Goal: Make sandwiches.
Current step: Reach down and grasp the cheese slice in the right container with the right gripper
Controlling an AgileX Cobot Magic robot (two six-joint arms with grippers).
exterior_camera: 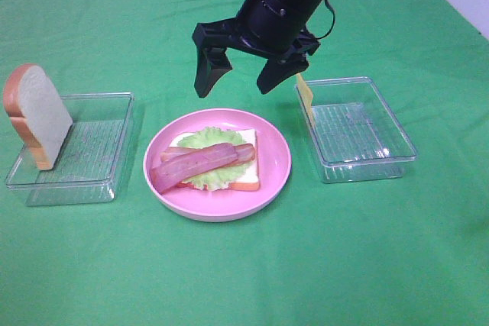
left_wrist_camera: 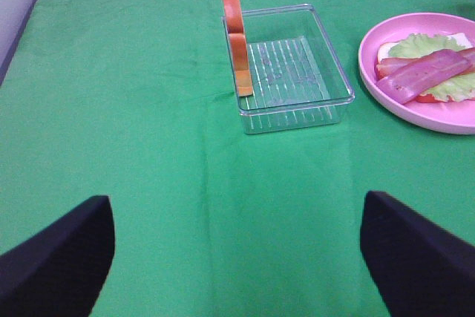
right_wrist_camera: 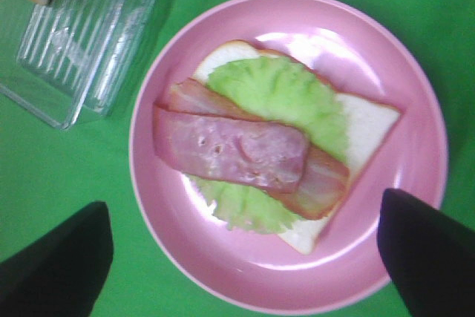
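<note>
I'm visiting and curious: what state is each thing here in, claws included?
Right gripper: open, empty, above pink plate.
Left gripper: open, empty.
Sandwich: unfinished, open-faced, bacon topmost.
Spare bread: standing upright at left tray's edge.
Cheese: standing on edge at right tray's wall.

The work surface is covered by a smooth green cloth, and pale strips are seen only at the far corners of the high view. Three things are carried directly on it. A round pink plastic plate is set near the middle. A clear rectangular plastic tray with a ribbed floor is placed just beside the plate on the left. A second clear rectangular tray of the same kind is placed just beside it on the right, slightly farther back. No two of the three are seen touching.
</note>
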